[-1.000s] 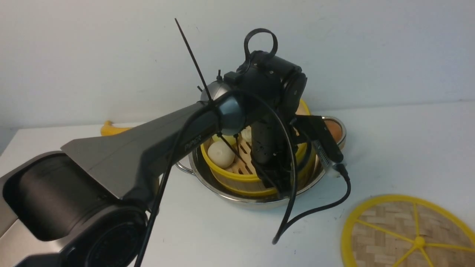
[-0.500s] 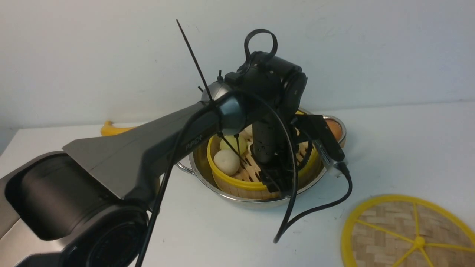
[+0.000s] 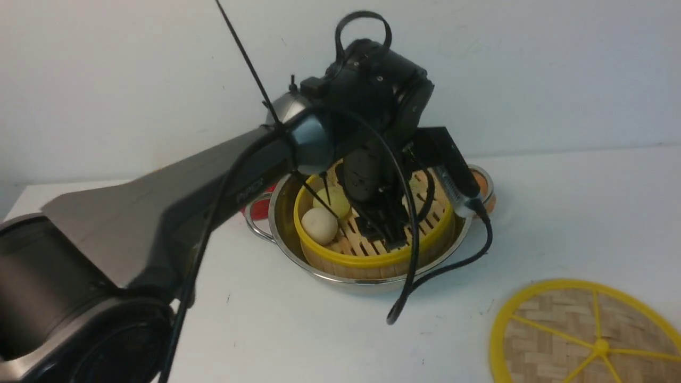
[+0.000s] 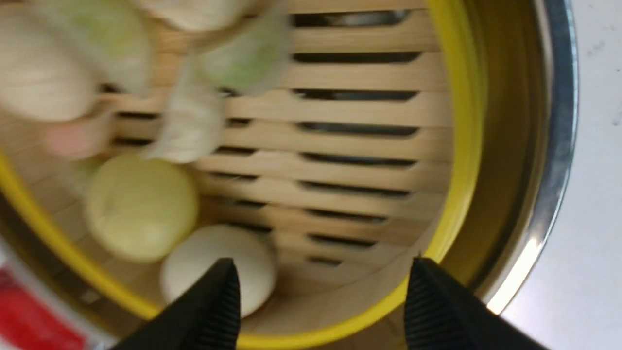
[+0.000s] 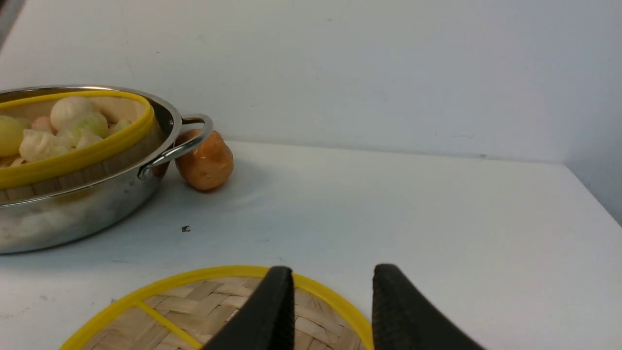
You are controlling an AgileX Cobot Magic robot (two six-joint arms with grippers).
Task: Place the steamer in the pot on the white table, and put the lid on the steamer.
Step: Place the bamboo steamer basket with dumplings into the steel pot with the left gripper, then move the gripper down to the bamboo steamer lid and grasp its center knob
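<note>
On my left I see the steamer point(image 3: 371, 261) sitting inside the pot point(image 3: 287, 234) on the table point(image 3: 319, 340), with my left claw point(image 4: 323, 287) above it, fingers spread apart. Further right, the lid point(image 3: 564, 330) lies flat on the table, and my right claw point(image 5: 333, 272) is near it, fingers apart.

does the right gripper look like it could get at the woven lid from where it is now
Probably yes: the right gripper is open and empty with the woven lid just beyond its fingertips, and nothing visible lies between them.
</note>
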